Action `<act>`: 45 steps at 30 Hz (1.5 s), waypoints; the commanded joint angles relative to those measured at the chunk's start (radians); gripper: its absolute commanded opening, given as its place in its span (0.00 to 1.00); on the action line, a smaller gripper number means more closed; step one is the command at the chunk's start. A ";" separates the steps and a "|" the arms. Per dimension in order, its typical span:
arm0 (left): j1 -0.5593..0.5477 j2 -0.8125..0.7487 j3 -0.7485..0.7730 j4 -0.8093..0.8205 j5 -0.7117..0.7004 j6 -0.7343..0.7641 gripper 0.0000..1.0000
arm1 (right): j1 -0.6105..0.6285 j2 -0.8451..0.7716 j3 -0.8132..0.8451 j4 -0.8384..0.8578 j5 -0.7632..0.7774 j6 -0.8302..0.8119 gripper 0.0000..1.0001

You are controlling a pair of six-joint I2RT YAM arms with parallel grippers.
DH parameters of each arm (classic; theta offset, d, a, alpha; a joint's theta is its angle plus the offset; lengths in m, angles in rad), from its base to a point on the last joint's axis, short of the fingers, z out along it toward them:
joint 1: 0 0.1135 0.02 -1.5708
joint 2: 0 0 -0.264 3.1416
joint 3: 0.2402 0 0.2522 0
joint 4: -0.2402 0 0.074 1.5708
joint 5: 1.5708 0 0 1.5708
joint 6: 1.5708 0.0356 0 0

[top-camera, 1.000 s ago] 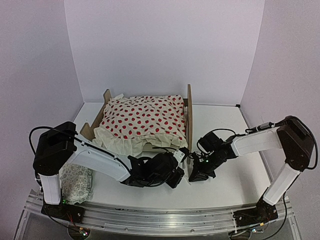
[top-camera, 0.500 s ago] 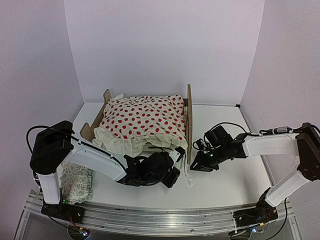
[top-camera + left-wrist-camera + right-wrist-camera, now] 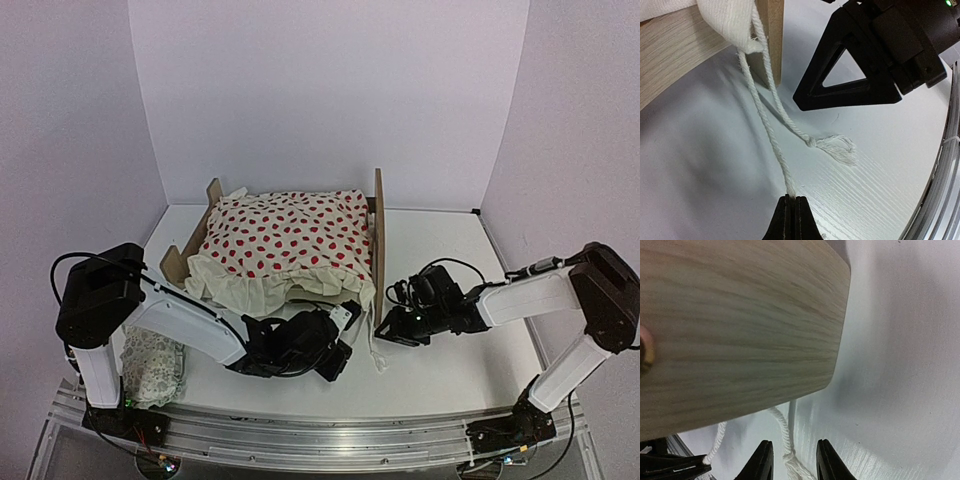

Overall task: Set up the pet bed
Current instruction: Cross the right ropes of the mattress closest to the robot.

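Observation:
The pet bed (image 3: 378, 235) is a light plywood frame at the table's middle, draped with a cream red-dotted blanket (image 3: 285, 240); its striped mattress is hidden. Two white cords hang off the blanket's near right corner by the tall end board (image 3: 772, 30). My left gripper (image 3: 791, 199) is shut on one white cord (image 3: 767, 127), which runs taut up to the white fabric (image 3: 727, 20). My right gripper (image 3: 792, 460) is open, its fingers either side of the other cord's knot (image 3: 789, 456), under the board (image 3: 740, 325). That knotted, tasselled cord (image 3: 832, 146) lies on the table.
A small pale green-patterned pillow (image 3: 150, 365) lies at the near left beside the left arm's base. The right gripper's black finger (image 3: 850, 75) is close to the left gripper. White walls enclose the table; a metal rail (image 3: 320, 435) runs along the near edge.

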 commanded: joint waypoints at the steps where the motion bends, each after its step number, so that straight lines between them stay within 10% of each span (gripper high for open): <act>1: 0.003 -0.058 0.007 0.069 0.045 -0.002 0.00 | 0.012 0.034 -0.039 0.096 -0.016 0.077 0.31; 12: 0.002 0.001 0.097 0.080 0.149 0.042 0.00 | 0.024 0.041 -0.055 0.117 -0.003 0.109 0.30; 32: 0.041 0.249 0.325 0.039 0.217 0.013 0.07 | 0.021 -0.508 -0.140 -0.488 0.202 0.034 0.35; 45: 0.048 0.171 0.210 0.213 0.292 0.024 0.67 | 0.021 -0.421 -0.080 -0.487 0.197 0.013 0.34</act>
